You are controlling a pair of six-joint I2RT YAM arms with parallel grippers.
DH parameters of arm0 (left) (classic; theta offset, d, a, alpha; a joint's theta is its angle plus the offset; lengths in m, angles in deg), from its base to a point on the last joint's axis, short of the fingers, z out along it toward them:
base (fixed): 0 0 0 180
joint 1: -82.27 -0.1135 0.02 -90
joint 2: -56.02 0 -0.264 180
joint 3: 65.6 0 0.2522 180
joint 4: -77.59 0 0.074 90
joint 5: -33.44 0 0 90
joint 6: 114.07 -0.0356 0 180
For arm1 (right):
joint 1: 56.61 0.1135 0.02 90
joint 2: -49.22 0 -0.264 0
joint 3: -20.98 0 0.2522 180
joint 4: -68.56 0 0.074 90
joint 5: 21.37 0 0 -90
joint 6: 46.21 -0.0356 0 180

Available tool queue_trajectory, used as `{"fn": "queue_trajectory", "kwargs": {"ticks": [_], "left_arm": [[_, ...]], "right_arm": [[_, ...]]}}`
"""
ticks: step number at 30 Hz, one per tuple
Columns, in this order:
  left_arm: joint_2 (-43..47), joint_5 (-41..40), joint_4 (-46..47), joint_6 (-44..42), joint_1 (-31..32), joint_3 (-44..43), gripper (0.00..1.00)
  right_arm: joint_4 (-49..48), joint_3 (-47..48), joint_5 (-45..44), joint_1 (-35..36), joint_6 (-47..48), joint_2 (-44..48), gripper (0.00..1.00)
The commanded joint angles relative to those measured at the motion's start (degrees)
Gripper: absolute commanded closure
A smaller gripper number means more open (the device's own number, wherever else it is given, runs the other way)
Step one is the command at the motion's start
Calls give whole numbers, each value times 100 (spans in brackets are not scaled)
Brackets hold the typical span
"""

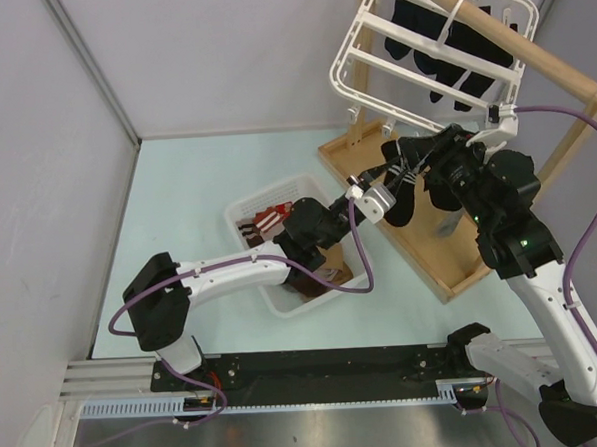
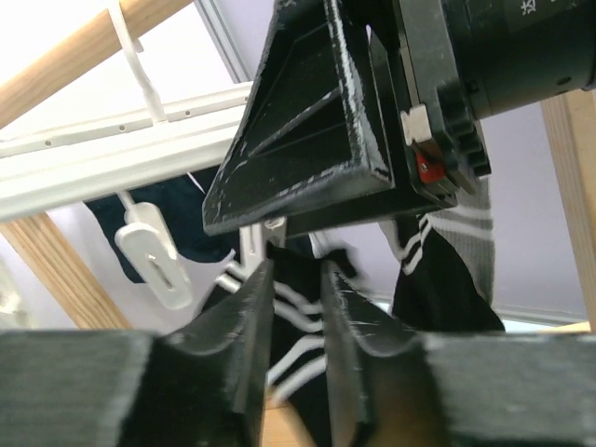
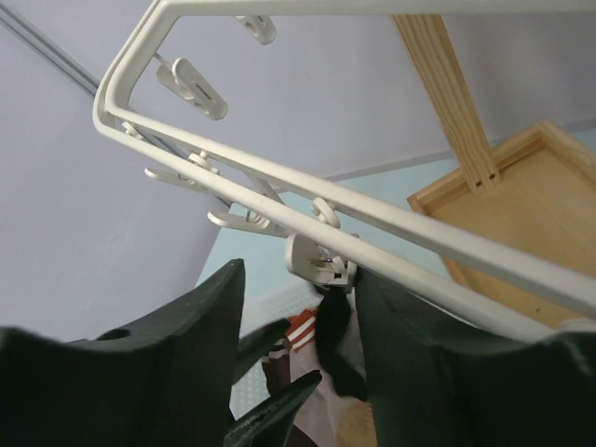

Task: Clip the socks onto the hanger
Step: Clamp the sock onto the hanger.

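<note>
Right arm (image 1: 520, 242), up from 5 o'clock, elbow folded: right gripper (image 3: 300, 279) jaws wide, flanking clip (image 3: 319, 260) that pinches black sock (image 3: 333, 340). Left arm (image 1: 231, 272), stretched toward 2 o'clock: left gripper (image 2: 296, 270) slightly parted, seemingly gripping nothing. Hanger (image 3: 447, 246) at 1 o'clock.

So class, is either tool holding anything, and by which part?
Right tool open, holding nothing; a hanger clip pinches the black sock by its top. Left tool: holding nothing.

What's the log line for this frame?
left gripper: open, empty | right gripper: open, at clip | black sock: hanging from clip | hanger: on wooden pole
</note>
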Motion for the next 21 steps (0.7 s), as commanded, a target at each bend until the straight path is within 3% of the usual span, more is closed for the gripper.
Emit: {"fn": "queue_trajectory", "kwargs": {"ticks": [1, 5, 14, 21], "left_arm": [[38, -43, 112, -51, 45, -212, 59], [170, -122, 200, 2, 36, -19, 49], [223, -869, 717, 256, 28, 289, 15], [-31, -1686, 675, 503, 19, -123, 12]], "right_arm": [[20, 49, -132, 30, 92, 83, 40], [37, 49, -211, 47, 127, 127, 36], [81, 49, -430, 39, 320, 224, 34], [152, 49, -589, 39, 434, 312, 32]]}}
